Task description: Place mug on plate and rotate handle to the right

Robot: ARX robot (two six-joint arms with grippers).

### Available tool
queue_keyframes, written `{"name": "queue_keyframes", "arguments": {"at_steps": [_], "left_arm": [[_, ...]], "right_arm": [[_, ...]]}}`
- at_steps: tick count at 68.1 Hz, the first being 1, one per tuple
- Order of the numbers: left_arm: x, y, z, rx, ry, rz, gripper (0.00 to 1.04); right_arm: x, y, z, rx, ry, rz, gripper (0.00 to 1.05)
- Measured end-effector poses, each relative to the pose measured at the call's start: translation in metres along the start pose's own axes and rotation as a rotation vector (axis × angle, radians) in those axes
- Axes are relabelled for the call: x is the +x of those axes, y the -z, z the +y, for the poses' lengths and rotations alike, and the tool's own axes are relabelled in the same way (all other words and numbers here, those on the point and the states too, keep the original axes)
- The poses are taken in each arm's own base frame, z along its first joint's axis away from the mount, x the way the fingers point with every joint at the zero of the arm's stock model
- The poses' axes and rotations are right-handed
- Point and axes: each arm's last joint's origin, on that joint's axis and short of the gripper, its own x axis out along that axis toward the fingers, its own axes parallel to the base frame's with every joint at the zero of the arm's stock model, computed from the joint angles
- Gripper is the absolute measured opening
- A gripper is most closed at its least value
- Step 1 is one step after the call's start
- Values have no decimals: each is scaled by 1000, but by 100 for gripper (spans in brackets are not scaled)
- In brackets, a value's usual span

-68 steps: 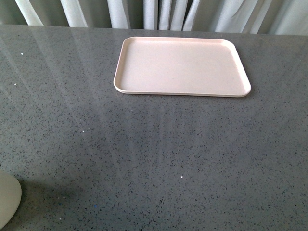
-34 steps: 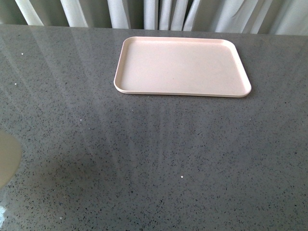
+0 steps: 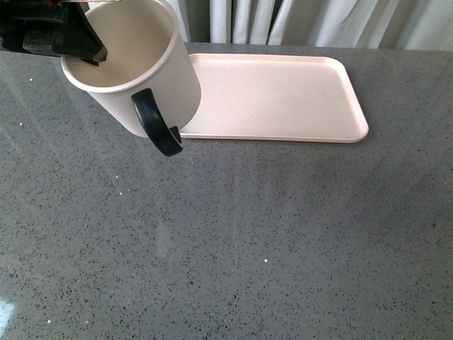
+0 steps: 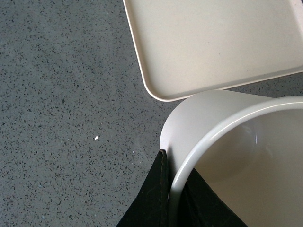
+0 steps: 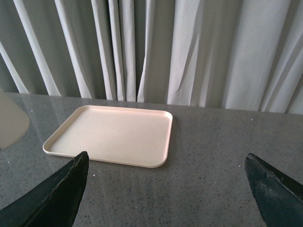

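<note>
The cream-white mug (image 3: 166, 78) hangs tilted in the air at the upper left of the front view, its mouth toward the camera and its black handle (image 3: 156, 124) pointing down toward me. My left gripper (image 3: 85, 46) is shut on the mug's rim, one black finger inside and one outside; the left wrist view shows the same grip (image 4: 168, 198) on the mug (image 4: 208, 118). The mug covers the left end of the pink-beige plate (image 3: 283, 95), which also shows in the left wrist view (image 4: 213, 42) and the right wrist view (image 5: 113, 135). My right gripper (image 5: 165, 189) is open and empty. The smiley face is hidden.
The grey speckled tabletop (image 3: 248, 234) spreads in front of the plate. Pale curtains (image 5: 189, 47) hang behind the table's far edge. A blurred cream shape (image 5: 12, 120) at the edge of the right wrist view is likely the mug.
The mug, only a pale shape at the lower left edge before, has risen and moved forward and right in my left gripper, now over the plate's left end.
</note>
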Motion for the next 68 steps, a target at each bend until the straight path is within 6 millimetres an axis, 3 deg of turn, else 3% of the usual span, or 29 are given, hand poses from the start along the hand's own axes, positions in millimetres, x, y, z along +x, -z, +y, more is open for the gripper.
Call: {"name": "queue_keyframes", "arguments": {"at_steps": [35, 41, 48, 55, 68], "left_arm": [[0, 0, 0, -15, -11, 0, 2], [5, -7, -3, 28, -101, 143, 2], [29, -32, -7, 86, -79, 206, 2], [63, -71, -13, 125, -55, 190, 2], [99, -109, -22, 131, -19, 177, 2]], "right_arm": [[0, 0, 0, 0, 0, 0, 96], [0, 0, 0, 0, -1, 0, 96], [0, 0, 0, 0, -1, 0, 96], [0, 0, 0, 0, 0, 0, 96], [0, 0, 0, 0, -1, 0, 96]]}}
